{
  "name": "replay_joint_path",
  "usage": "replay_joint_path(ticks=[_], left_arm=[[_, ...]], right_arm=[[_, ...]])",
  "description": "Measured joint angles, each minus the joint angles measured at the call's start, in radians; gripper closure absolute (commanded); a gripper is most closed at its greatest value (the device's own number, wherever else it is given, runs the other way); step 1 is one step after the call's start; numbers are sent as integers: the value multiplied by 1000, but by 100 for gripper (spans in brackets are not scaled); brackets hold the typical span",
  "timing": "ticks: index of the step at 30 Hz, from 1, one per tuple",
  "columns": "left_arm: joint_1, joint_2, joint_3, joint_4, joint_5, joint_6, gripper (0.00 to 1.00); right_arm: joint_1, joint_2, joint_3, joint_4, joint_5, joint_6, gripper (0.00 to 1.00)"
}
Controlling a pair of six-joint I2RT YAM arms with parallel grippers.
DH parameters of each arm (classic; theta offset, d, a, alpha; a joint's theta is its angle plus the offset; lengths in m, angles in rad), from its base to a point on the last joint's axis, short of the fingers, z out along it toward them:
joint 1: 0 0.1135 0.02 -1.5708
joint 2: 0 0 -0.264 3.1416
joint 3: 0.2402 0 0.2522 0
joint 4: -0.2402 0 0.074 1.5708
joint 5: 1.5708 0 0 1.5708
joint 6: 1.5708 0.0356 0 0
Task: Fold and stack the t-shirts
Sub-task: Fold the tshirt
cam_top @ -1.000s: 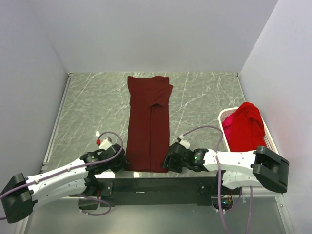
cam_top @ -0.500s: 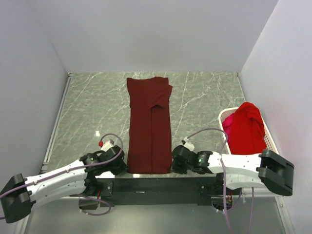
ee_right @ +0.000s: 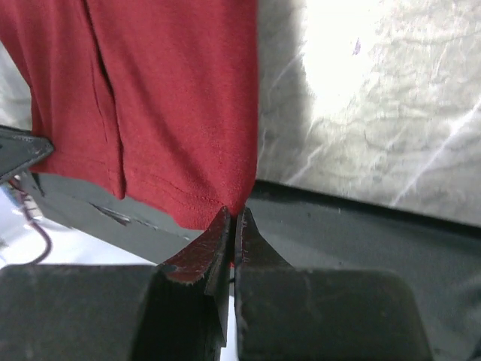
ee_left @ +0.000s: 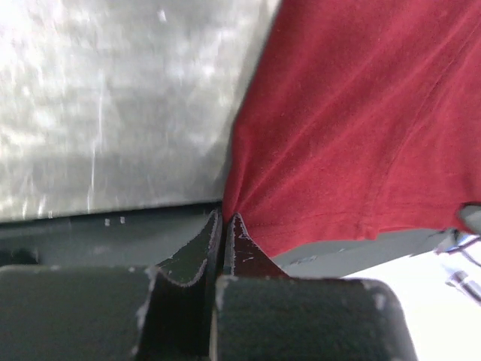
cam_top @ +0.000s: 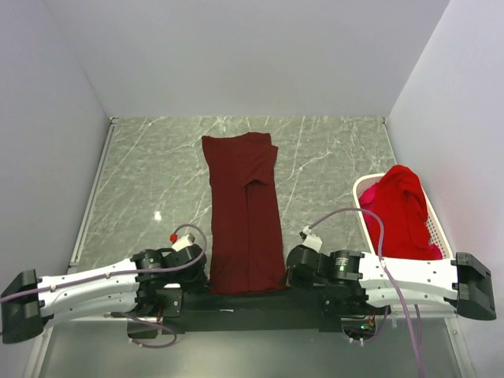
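Clearly soft, light and limp, the maroon t-shirt (cam_top: 246, 213) lies as a long strip mid-table (cam_top: 150, 173), best taken by its hem corners. The left gripper (ee_left: 224, 219) and right gripper (ee_right: 233, 216) each pinch one near corner. The red t-shirts (cam_top: 398, 209) sit in the basket (cam_top: 362, 189).

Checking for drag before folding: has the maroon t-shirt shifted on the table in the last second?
Yes. The maroon t-shirt slid toward the table's near edge: the gap between its far end and the back wall has widened.
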State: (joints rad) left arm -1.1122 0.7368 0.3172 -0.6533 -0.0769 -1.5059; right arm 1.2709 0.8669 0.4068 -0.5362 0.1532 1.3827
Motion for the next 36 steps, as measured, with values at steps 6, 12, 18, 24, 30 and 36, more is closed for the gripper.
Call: replay_joint_path(ticks=[6,12,18,24,30,36], left_arm=[[1,92,176,-61,-79,31,100],[314,231,339,46,-97,219,100],[494,459,505,156,-97,378,99],[617,668,641,268,-76,470,99],[702,853,745,342,-31,534,99],[770,1030,858,406,51,607,39]], right_arm=[[-73,55,139,-103,48,-77,100],[-327,203,333,-92,58,-306,100],[-483,463,565,-35,61,-496,100],[-602,703,771,13,29,-620,100],[-678,908,961,22,-10,-686,100],[-722,1054,1100,14,-35,-714,40]])
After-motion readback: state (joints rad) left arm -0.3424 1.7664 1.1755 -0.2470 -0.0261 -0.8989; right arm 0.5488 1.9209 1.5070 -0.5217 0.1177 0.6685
